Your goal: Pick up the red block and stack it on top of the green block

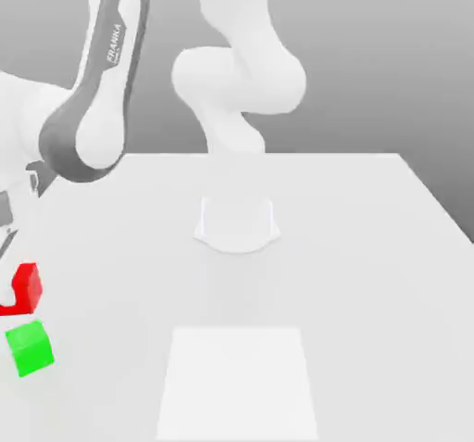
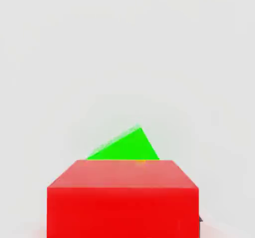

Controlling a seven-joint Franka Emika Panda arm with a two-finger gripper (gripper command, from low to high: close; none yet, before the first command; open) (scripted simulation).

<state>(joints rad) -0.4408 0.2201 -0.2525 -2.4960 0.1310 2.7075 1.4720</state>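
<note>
Gripper [image 1: 7,269], edge-cropped, holds red block [image 1: 23,290], hiding green block [image 2: 125,146] partly.

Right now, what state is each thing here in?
red block: gripped and lifted, above and just behind the green one in the exterior view
green block: resting on the table, nothing stacked on it
gripper: shut on the red block
</note>
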